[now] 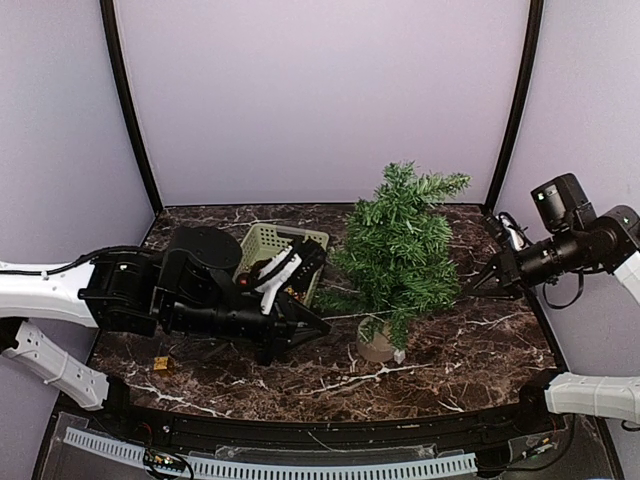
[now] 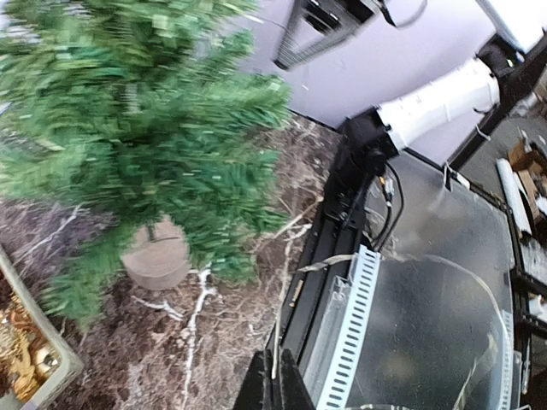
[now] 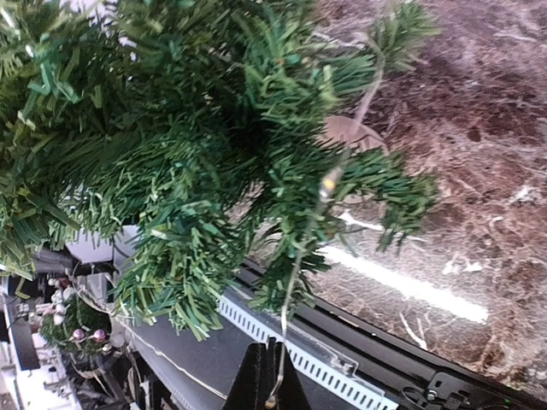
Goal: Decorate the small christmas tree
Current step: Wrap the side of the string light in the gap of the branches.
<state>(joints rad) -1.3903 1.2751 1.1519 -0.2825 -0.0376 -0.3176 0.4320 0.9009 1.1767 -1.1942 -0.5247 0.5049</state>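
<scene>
reaching in from the left edge to mid-bench, the left gripper (image 1: 318, 325) lies low over the marble bench (image 1: 470, 370), fingers pinched on a thin wire (image 3: 295, 273) that runs toward the small christmas tree (image 1: 400, 250). the tree stands upright mid-bench, right of centre, on its round wooden base (image 1: 376, 347). just left of it sits a pale green basket (image 1: 262, 240). by the right edge, the right gripper (image 3: 269, 380) is beside the branches, fingers narrow, nipping the same wire.

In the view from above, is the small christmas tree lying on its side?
No, the small christmas tree stands upright on its round wooden base, to the right of the green basket.
</scene>
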